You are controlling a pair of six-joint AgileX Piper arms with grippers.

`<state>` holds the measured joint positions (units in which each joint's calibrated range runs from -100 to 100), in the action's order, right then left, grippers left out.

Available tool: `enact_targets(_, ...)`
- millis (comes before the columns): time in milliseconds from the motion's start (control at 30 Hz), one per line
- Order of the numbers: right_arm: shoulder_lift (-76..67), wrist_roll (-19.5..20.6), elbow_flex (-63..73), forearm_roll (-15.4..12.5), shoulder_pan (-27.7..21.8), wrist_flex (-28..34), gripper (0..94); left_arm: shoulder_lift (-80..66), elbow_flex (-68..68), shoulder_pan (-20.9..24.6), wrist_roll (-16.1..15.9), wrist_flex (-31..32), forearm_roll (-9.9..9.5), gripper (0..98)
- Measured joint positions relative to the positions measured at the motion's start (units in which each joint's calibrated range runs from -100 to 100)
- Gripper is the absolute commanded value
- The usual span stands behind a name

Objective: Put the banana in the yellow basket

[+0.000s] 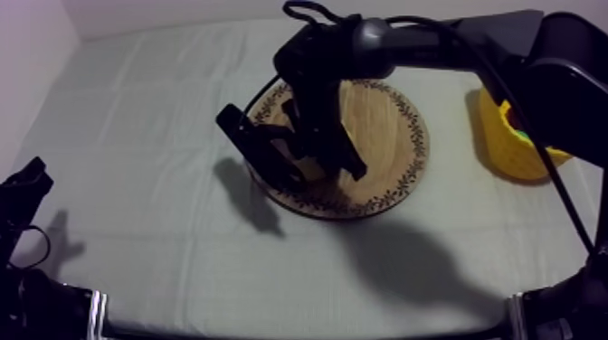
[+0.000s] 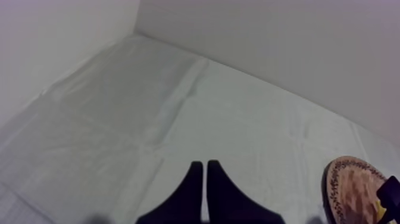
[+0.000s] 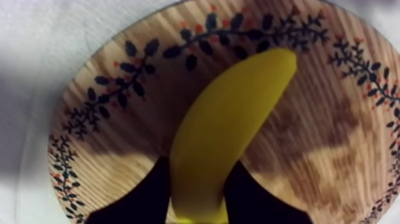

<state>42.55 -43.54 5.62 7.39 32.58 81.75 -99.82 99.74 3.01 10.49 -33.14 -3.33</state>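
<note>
Squarely between the two black fingers of the right gripper (image 3: 197,173) sits the banana (image 3: 229,119), one finger pressed against each side of its near end, its far end pointing away from the gripper over the round wooden board (image 3: 113,113) beneath. Past the board's rim, well apart from that gripper, the yellow basket (image 1: 520,149) stands on the cloth-covered counter (image 1: 136,118). Away from the board, the left gripper (image 2: 205,168) hangs over bare cloth, fingers lying together on nothing.
</note>
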Motion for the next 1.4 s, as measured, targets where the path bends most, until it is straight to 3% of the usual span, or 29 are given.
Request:
enact_targets(400,-5.17,-0.25,-1.07,0.74,-0.26,0.77,15.8,0.00,0.00,0.00,0.02,0.00,0.00,0.1)
enact_targets(1067,-29.60,-6.68,3.96,1.41,-1.74,13.33,15.5,0.00,0.00,0.00,0.02,0.00,0.00,0.1)
enact_targets(1400,-34.81,-4.82,3.00,1.31,-1.69,15.00,16.7,0.00,0.00,0.00,0.02,0.00,0.00,0.1)
